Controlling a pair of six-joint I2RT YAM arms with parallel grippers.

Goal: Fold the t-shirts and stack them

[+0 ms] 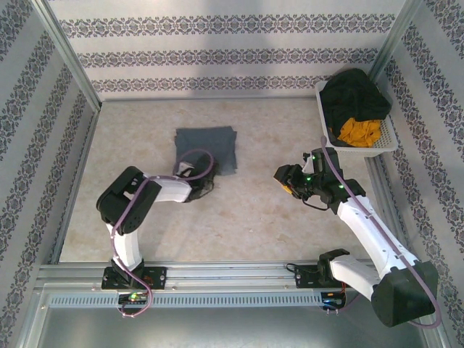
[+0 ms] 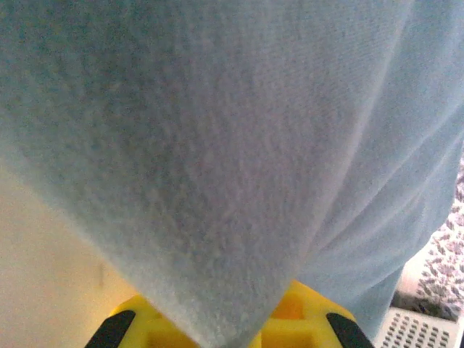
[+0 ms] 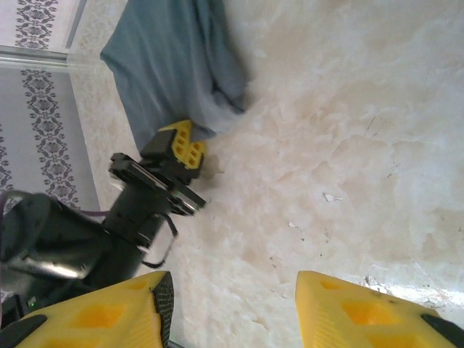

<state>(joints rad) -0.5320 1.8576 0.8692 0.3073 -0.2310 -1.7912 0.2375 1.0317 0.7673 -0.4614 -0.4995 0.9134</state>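
T-shirt (image 1: 206, 147) folded, near corner pinched in left tool (image 3: 186, 148); right tool (image 3: 232, 284) agape, empty.

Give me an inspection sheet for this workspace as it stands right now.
Surface: beige marbled table, a few small scuffs.
Job's things: blue-grey t-shirt folded flat mid-table; black garment and orange garment heaped in the white basket at the far right corner.
Clutter: nothing seen.
Grippers: left pincer looks closed on the t-shirt's near corner; right pincer open above the table.
Cables: left arm's purple cable loops above the t-shirt.
Surroundings: patterned walls, aluminium frame.
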